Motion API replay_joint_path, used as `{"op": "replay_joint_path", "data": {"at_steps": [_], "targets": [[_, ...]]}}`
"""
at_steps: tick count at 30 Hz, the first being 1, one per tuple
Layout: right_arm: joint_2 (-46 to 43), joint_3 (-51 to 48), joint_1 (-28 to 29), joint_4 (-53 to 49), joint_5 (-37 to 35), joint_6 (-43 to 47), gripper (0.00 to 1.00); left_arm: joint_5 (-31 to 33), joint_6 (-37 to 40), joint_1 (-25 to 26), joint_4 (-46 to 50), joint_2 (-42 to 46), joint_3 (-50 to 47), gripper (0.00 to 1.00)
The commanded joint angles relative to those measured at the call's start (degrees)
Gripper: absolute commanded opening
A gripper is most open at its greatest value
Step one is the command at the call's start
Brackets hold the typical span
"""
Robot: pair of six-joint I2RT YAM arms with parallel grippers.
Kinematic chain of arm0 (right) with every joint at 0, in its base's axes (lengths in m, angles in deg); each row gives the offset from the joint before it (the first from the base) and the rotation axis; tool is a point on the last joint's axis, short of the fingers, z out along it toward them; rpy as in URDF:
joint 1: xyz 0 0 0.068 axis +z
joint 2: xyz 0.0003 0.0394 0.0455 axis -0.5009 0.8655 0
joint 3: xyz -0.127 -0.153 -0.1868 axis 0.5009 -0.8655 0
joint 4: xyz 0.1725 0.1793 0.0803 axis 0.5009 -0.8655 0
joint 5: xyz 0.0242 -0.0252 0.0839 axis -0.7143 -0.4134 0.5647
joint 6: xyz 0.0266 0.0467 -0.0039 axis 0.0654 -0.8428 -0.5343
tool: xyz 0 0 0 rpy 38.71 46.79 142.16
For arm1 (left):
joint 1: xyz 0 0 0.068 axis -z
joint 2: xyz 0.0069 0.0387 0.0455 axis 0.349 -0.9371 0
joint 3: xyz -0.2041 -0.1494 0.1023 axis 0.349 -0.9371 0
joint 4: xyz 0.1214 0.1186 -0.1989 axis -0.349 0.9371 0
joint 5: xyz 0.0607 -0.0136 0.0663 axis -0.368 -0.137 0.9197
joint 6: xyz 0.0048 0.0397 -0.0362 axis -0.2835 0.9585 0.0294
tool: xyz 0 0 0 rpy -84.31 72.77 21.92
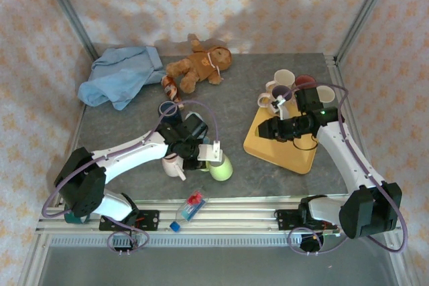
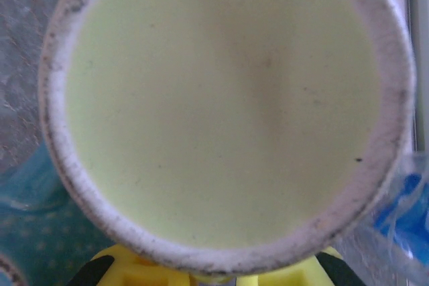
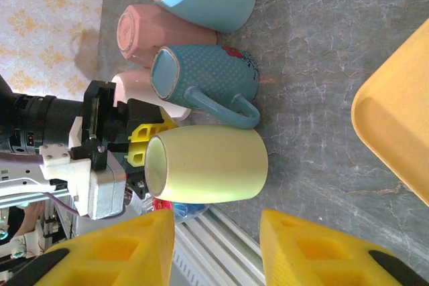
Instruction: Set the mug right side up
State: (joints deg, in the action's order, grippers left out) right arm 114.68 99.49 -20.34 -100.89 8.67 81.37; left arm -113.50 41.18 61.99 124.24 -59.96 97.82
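At front, green mug (image 3: 208, 164) against left tool (image 3: 142, 147), grip unclear, blue mug (image 3: 208, 75) alongside, right tool (image 3: 218, 252) partly open

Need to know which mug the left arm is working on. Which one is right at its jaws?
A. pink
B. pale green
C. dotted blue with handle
B: the left gripper is at the base end of the pale green mug, and that base faces the left wrist camera.
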Motion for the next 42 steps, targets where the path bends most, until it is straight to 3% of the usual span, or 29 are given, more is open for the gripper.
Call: {"op": "replay_joint_path", "data": {"at_steps": [1,23,28,36,42], "targets": [[-1.53,0.35,0.02,2.85,0.64,-1.06,0.38,-4.51,-6.89,0.19,-8.44,4.07,0.42,0.00],[-0.93,4.55,-11.71,13.39,8.18,-11.42,0.36,-7.26,-26.41,-0.11,-27.45,14.68,-0.05,0.00],[0.14,3.30,-11.79,18.00,11.76,-10.76,0.37,-8.10,-31.86,-1.48,-31.39,16.22,1.93,0.00],[0.14,1.44,-11.51,21.98,14.76,-6.43,0.37,-6.88,-45.02,-5.28,-45.89,21.07,0.43,0.00],[-1.53,0.06,-5.60,25.44,15.54,1.37,0.41,-4.79,-51.49,-6.94,-52.75,22.76,-1.76,0.00]]}}
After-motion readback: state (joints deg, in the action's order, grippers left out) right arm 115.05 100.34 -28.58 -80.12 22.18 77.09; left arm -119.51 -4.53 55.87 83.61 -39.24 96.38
